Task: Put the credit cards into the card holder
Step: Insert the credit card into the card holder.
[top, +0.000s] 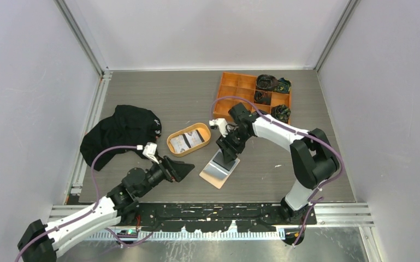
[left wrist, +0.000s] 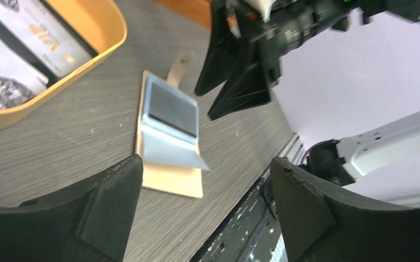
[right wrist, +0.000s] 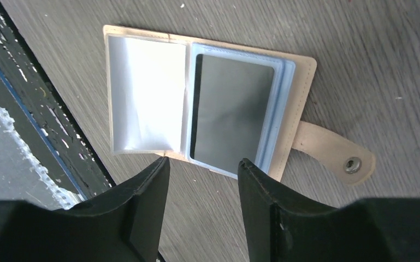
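Note:
The beige card holder (top: 218,172) lies open on the table, snap tab (right wrist: 336,154) out to one side. A dark card (right wrist: 232,112) sits in its clear sleeves; the other clear sleeve (right wrist: 145,101) looks empty. My right gripper (top: 228,153) is open and empty, just above the holder's far edge; its own view shows the gripper (right wrist: 203,164) beside the holder. My left gripper (top: 188,170) is open and empty, left of the holder (left wrist: 166,142). Light printed cards (left wrist: 11,82) lie in the oval tray (top: 170,146). I cannot make out a blue card.
An orange compartment box (top: 235,87) with dark bundles stands at the back right. A black cloth (top: 121,131) lies at the left. The table's front edge and black rail (top: 224,210) run just below the holder.

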Robot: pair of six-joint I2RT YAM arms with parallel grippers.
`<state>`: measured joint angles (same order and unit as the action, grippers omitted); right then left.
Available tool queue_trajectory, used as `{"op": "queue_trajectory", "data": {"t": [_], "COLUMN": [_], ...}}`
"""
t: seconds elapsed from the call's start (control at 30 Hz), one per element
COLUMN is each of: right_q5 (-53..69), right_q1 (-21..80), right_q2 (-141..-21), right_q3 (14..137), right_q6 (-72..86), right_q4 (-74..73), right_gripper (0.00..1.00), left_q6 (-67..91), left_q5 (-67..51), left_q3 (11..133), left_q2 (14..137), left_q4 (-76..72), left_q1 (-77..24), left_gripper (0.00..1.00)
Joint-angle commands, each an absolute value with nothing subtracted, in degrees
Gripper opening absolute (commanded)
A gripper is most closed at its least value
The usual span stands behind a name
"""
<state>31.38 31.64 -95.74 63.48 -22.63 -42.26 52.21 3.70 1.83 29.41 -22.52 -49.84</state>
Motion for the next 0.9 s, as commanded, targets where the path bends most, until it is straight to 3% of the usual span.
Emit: {"op": "queue_trajectory", "data": {"t": [0.0, 0.2, 0.47, 0.87], "right_q5": [29.2, 29.3, 25.1, 25.0], "right_q1": [31.4, 31.0, 31.0, 31.0], "right_q2": [-96.6, -99.9, -102.6, -104.9], "right_q3": [66.6, 67.5, 68.0, 69.3], "right_q6": [-19.1, -18.2, -18.0, -18.9], "right_q4": [-43.2, -43.9, -44.3, -47.0], "right_gripper": [0.54, 0.49, 0.49, 0.51], "left_q6": [54.2, 55.9, 56.3, 56.0], "left_q5": [5.1, 3.2, -0.8, -3.2], "left_q3": [0.5, 0.8, 3.6, 10.9], "left_q2": [24.5, 27.6, 41.4, 61.3], "left_q4": [-21.7, -24.6, -31.6, -34.2], "left_q1": [-49.7, -49.7, -49.7, -53.1], "left_gripper": [0.83, 0.78, 0.74, 0.59]}}
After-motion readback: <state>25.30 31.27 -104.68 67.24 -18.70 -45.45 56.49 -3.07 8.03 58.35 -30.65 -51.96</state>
